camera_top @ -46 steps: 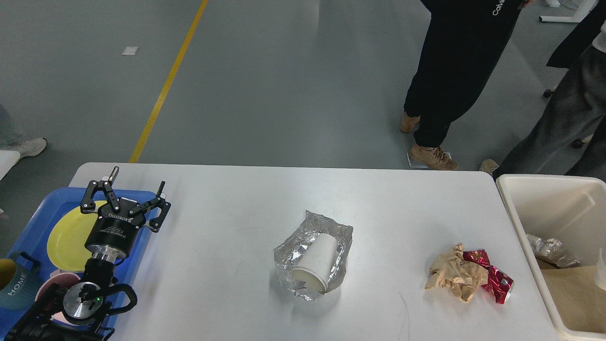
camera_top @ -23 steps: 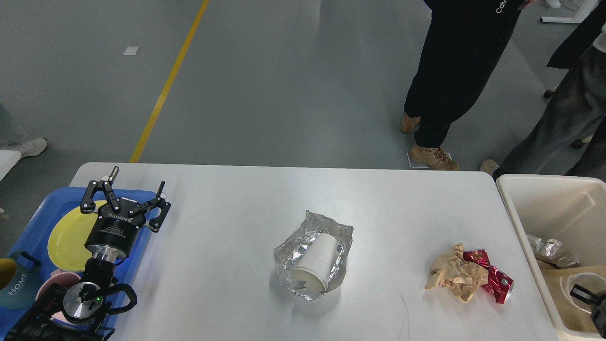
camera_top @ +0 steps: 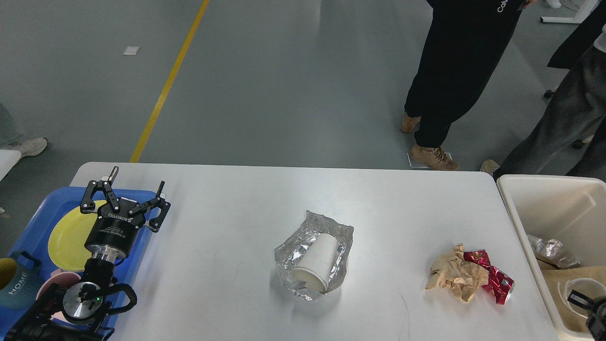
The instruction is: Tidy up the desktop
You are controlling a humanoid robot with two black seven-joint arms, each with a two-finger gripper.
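Desktop (camera_top: 227,222) fills the lower half of the head view — a wide white tabletop with rounded corners and faint dark scratches, running from a blue tray (camera_top: 35,215) at its left end to a cream bin (camera_top: 521,208) at its right end. The left gripper (camera_top: 135,187) hangs over the tray's right rim, just where the tray meets the white surface, so the tabletop spreads out to its right and beyond it. Its two fingers stand well apart, with nothing between them.

Near the middle of the surface lies a crumpled foil sheet (camera_top: 289,253) with a white paper cup (camera_top: 316,263) on its side upon it, mouth toward the near edge. Farther right, near the bin, a wad of brown paper (camera_top: 452,274) touches a crushed red can (camera_top: 494,279). Both groups are well apart from the left gripper.

In the tray sit a yellow plate (camera_top: 68,234), a pink bowl (camera_top: 52,284) and a teal mug (camera_top: 16,289) marked HOME, partly behind the arm.

The right gripper (camera_top: 589,308) shows only as a small dark part at the lower right corner, over the bin's contents — whether its fingers are apart or together cannot be told. It is beyond the tabletop's right end.
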